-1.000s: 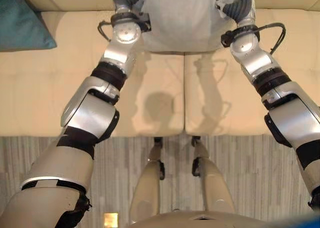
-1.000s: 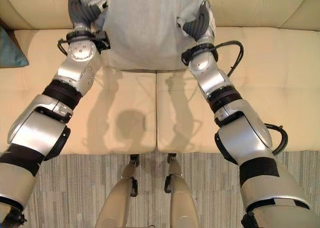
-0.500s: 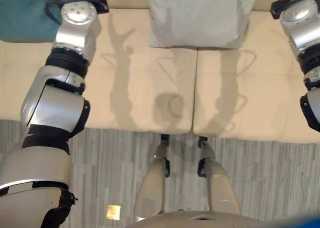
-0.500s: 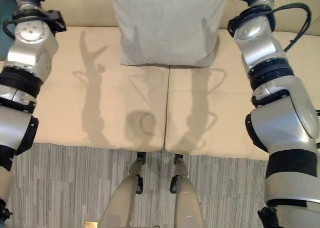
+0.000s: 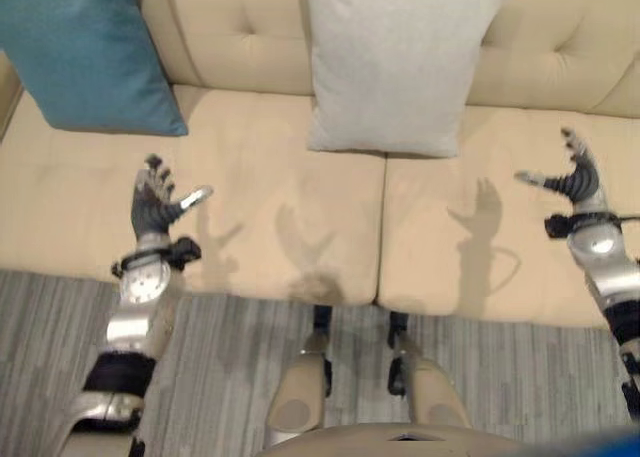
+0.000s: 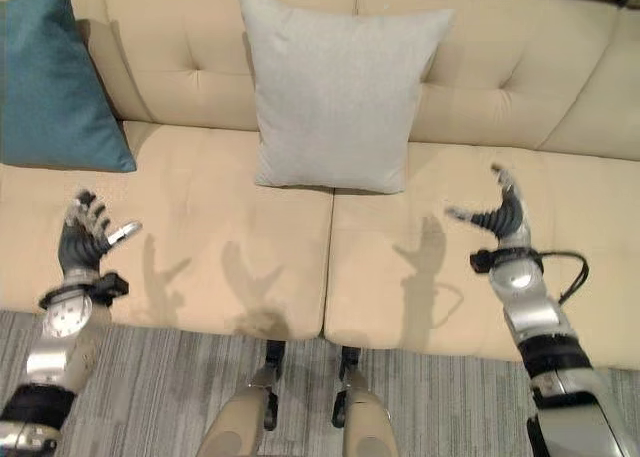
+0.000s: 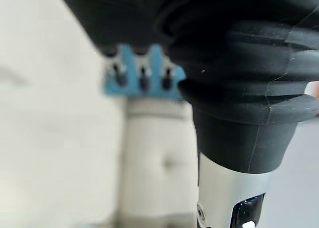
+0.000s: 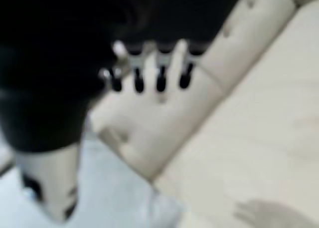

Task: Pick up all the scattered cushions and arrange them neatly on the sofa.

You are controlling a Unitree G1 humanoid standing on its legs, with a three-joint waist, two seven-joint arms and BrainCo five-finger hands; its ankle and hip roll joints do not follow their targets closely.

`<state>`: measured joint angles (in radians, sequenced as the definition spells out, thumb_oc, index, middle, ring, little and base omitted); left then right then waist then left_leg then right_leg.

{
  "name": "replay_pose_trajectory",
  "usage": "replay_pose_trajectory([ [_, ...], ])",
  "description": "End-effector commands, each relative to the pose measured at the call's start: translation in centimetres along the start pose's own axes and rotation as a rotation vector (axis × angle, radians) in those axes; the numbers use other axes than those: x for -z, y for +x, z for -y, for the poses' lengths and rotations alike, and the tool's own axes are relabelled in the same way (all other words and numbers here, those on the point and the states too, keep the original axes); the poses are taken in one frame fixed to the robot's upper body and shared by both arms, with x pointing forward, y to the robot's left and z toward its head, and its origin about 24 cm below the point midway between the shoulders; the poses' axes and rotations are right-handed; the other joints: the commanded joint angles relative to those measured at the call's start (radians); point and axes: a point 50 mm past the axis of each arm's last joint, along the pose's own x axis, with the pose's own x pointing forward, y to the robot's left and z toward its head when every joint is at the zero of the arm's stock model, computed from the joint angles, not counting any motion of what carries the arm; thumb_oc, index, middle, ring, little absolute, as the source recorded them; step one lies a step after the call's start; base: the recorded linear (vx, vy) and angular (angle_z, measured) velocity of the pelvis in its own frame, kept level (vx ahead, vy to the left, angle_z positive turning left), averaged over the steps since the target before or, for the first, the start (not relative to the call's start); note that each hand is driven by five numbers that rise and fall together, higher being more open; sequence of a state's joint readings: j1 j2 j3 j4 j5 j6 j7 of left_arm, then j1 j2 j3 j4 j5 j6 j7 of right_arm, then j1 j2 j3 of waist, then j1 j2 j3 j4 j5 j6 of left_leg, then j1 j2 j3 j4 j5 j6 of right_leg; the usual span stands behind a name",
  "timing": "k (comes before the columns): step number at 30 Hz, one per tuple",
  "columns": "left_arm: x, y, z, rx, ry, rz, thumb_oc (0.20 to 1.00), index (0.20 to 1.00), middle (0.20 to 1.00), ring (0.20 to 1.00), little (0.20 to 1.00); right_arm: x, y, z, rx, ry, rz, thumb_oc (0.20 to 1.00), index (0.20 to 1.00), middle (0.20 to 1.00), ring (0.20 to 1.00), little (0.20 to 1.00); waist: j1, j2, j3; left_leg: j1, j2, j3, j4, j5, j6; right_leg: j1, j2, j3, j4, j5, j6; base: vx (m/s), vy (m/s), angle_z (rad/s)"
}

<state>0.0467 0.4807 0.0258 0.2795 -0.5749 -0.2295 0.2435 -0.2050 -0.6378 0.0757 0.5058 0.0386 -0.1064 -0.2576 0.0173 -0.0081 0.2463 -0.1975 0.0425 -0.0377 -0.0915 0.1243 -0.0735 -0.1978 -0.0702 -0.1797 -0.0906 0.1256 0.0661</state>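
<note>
Leaning against the sofa (image 6: 200,267) backrest, the grey cushion (image 6: 335,97) and teal cushion (image 6: 50,87) are seemingly sitting placed; left robot hand (image 5: 155,202) and right robot hand (image 6: 500,212) are hovering released, fingers spread.

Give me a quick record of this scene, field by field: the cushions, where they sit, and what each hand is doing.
grey cushion: upright against the sofa back, over the seam between the two seat pads
teal cushion: leaning against the sofa back at the robot's far left
sofa: beige, tufted back
left hand: open, holding nothing, over the left seat pad
right hand: open, holding nothing, over the right seat pad
floor: grey striped carpet
</note>
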Motion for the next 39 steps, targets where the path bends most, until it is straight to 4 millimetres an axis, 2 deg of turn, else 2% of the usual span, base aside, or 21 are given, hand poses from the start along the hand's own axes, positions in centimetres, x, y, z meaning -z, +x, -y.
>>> replay_pose_trajectory([
  [1,2.8,-0.3,-1.7,0.034,0.183,-0.122,1.0,1.0,1.0,1.0,1.0,3.2,-1.2,-0.5,-0.129,-0.163,-0.084,1.0,1.0,1.0,1.0,1.0,0.009,-0.02,-0.094,0.067,0.01,-0.012,0.004,-0.029,-0.046,0.061,-0.029,-0.026,0.022,-0.052,0.08,0.02,-0.008,-0.05],
  [2,6.7,-2.7,-3.1,0.012,0.237,-0.298,1.0,1.0,1.0,1.0,1.0,6.0,-3.1,-1.9,-0.21,-0.201,-0.188,1.0,1.0,1.0,1.0,1.0,0.008,-0.021,-0.115,0.096,0.016,-0.005,0.004,-0.031,-0.045,0.09,-0.023,-0.023,0.012,-0.052,0.081,0.0,0.0,0.0],
  [4,10.7,-5.4,-4.0,-0.002,0.303,-0.497,1.0,1.0,1.0,1.0,1.0,8.6,-5.0,-3.5,-0.293,-0.248,-0.296,1.0,1.0,1.0,1.0,1.0,0.005,-0.02,-0.137,0.118,0.021,0.001,0.004,-0.033,-0.044,0.111,-0.018,-0.017,0.004,-0.055,0.081,0.0,0.0,0.0],
  [5,10.7,-5.4,-4.0,-0.002,0.303,-0.496,1.0,1.0,1.0,1.0,1.0,8.6,-5.0,-3.5,-0.293,-0.248,-0.296,1.0,1.0,1.0,1.0,1.0,0.005,-0.02,-0.136,0.12,0.022,0.002,0.004,-0.033,-0.045,0.112,-0.018,-0.016,0.004,-0.056,0.081,-0.01,-0.019,-0.04],
  [7,14.7,-8.6,-4.4,0.002,0.381,-0.724,1.0,1.0,1.0,1.0,1.0,11.3,-7.3,-5.4,-0.376,-0.291,-0.421,1.0,1.0,1.0,1.0,1.0,0.002,-0.015,-0.159,0.148,0.029,0.007,0.004,-0.034,-0.048,0.143,-0.01,-0.013,0.003,-0.067,0.078,0.0,-0.013,-0.03],
  [8,14.7,-8.6,-4.4,0.002,0.381,-0.723,1.0,1.0,1.0,1.0,1.0,11.3,-7.3,-5.4,-0.375,-0.291,-0.421,1.0,1.0,1.0,1.0,1.0,0.001,-0.015,-0.158,0.15,0.03,0.007,0.004,-0.034,-0.048,0.145,-0.01,-0.013,0.003,-0.067,0.078,0.0,-0.058,-0.06],
  [9,16.4,-10.6,-4.7,0.0,0.415,-0.842,1.0,1.0,1.0,1.0,1.0,13.0,-9.2,-6.2,-0.407,-0.276,-0.521,1.0,1.0,1.0,1.0,1.0,-0.003,-0.014,-0.163,0.171,0.037,0.009,0.004,-0.033,-0.052,0.171,-0.003,-0.015,0.006,-0.079,0.072,-0.01,-0.045,0.02],
  [10,16.4,-10.6,-4.7,0.0,0.415,-0.842,1.0,1.0,1.0,1.0,1.0,13.0,-9.2,-6.2,-0.407,-0.276,-0.521,1.0,1.0,1.0,1.0,1.0,-0.003,-0.014,-0.162,0.172,0.037,0.009,0.004,-0.033,-0.052,0.171,-0.003,-0.015,0.006,-0.079,0.072,-0.05,-0.089,0.06],
  [12,18.2,-13.2,-4.8,0.043,0.48,-1.002,1.0,1.0,1.0,1.0,1.0,15.2,-12.3,-7.4,-0.463,-0.276,-0.657,1.0,1.0,1.0,1.0,1.0,-0.016,-0.017,-0.158,0.193,0.044,0.004,0.021,-0.027,-0.067,0.224,0.009,-0.024,0.012,-0.106,0.055,-0.1,-0.096,0.18],
  [15,18.5,-13.7,-4.8,0.025,0.464,-1.03,1.0,1.0,1.0,1.0,1.0,15.8,-13.1,-7.7,-0.475,-0.258,-0.724,1.0,1.0,1.0,1.0,1.0,-0.006,-0.038,-0.145,0.183,-0.012,-0.103,0.197,-0.099,-0.05,0.216,-0.005,0.012,0.041,-0.1,0.045,-0.17,-0.018,0.24],
  [18,18.8,-14.2,-4.7,0.033,0.461,-1.061,1.0,1.0,1.0,1.0,1.0,16.2,-13.5,-7.5,-0.483,-0.266,-0.758,1.0,1.0,1.0,1.0,1.0,-0.008,-0.041,-0.15,0.212,-0.024,-0.124,0.23,-0.132,-0.043,0.197,-0.013,0.035,0.057,-0.086,0.048,-0.17,0.093,-0.72],
  [19,19.2,-15.0,-4.6,0.008,0.419,-1.087,1.0,1.0,1.0,1.0,1.0,16.4,-13.3,-7.2,-0.485,-0.28,-0.782,1.0,1.0,1.0,1.0,1.0,-0.002,-0.028,-0.164,0.27,-0.05,-0.224,0.273,-0.16,-0.029,0.128,-0.018,0.083,0.094,-0.05,0.066,-0.18,0.128,-0.44],
  [22,19.2,-14.9,-4.6,0.007,0.419,-1.088,1.0,1.0,1.0,1.0,1.0,16.3,-13.3,-7.3,-0.481,-0.275,-0.785,1.0,1.0,1.0,1.0,1.0,-0.001,-0.023,-0.163,0.284,-0.046,-0.223,0.257,-0.166,-0.025,0.103,-0.017,0.095,0.108,-0.041,0.071,-0.19,0.123,-0.75],
  [25,19.1,-13.8,-3.2,0.051,0.423,-1.054,1.0,1.0,1.0,1.0,1.0,16.2,-12.6,-7.2,-0.452,-0.255,-0.802,1.0,1.0,1.0,1.0,1.0,-0.015,-0.034,-0.138,0.287,-0.109,-0.211,0.194,-0.246,0.023,0.019,-0.056,0.139,0.098,0.045,0.121,-0.31,0.177,-0.68],
  [27,19.0,-13.3,-2.9,0.068,0.435,-1.04,1.0,1.0,1.0,1.0,1.0,15.9,-12.6,-7.9,-0.466,-0.253,-0.796,1.0,1.0,1.0,1.0,1.0,-0.017,-0.043,-0.129,0.277,-0.14,-0.194,0.177,-0.257,0.039,-0.011,-0.069,0.146,0.058,0.086,0.145,-0.3,0.166,-0.73],
  [29,18.8,-12.8,-2.8,0.081,0.462,-1.028,1.0,1.0,1.0,1.0,1.0,15.7,-12.7,-8.6,-0.476,-0.238,-0.801,1.0,1.0,1.0,1.0,1.0,-0.016,-0.041,-0.113,0.256,-0.142,-0.164,0.17,-0.244,0.046,-0.038,-0.076,0.112,0.046,0.083,0.145,-0.33,0.129,-0.95],
  [32,18.6,-12.3,-2.9,0.095,0.483,-1.015,1.0,1.0,1.0,1.0,1.0,15.8,-13.3,-9.2,-0.499,-0.243,-0.813,1.0,1.0,1.0,1.0,1.0,0.01,-0.021,-0.095,0.219,-0.132,-0.117,0.177,-0.207,0.06,-0.006,-0.079,0.02,0.194,-0.019,0.109,-0.28,0.084,-0.78],
  [34,18.6,-12.5,-3.0,0.108,0.493,-1.025,1.0,1.0,1.0,1.0,1.0,16.2,-14.1,-9.3,-0.502,-0.233,-0.841,1.0,1.0,1.0,1.0,1.0,0.011,-0.017,-0.11,0.212,-0.124,-0.106,0.154,-0.188,0.07,0.02,-0.061,0.015,0.259,-0.062,0.087,-0.16,0.053,-0.56],
  [35,18.6,-12.5,-3.0,0.108,0.494,-1.025,1.0,1.0,1.0,1.0,1.0,16.2,-14.1,-9.3,-0.502,-0.233,-0.841,1.0,1.0,1.0,1.0,1.0,0.013,-0.017,-0.107,0.217,-0.124,-0.104,0.153,-0.189,0.07,0.021,-0.061,0.017,0.263,-0.065,0.087,-0.21,0.025,-0.31],
  [37,18.9,-13.0,-3.0,0.126,0.507,-1.047,1.0,1.0,1.0,1.0,1.0,16.9,-15.7,-9.5,-0.513,-0.225,-0.89,1.0,1.0,1.0,1.0,1.0,0.053,-0.02,-0.143,0.203,-0.105,-0.038,0.118,-0.168,0.066,0.154,-0.068,-0.089,0.224,-0.13,0.081,-0.19,-0.047,-0.45],
  [39,18.9,-13.1,-3.0,0.129,0.511,-1.051,1.0,1.0,1.0,1.0,1.0,16.9,-15.8,-9.5,-0.512,-0.226,-0.894,1.0,1.0,1.0,1.0,1.0,0.067,-0.025,-0.152,0.19,-0.103,-0.016,0.117,-0.164,0.062,0.177,-0.075,-0.131,0.189,-0.126,0.088,-0.13,-0.073,-1.01],
])
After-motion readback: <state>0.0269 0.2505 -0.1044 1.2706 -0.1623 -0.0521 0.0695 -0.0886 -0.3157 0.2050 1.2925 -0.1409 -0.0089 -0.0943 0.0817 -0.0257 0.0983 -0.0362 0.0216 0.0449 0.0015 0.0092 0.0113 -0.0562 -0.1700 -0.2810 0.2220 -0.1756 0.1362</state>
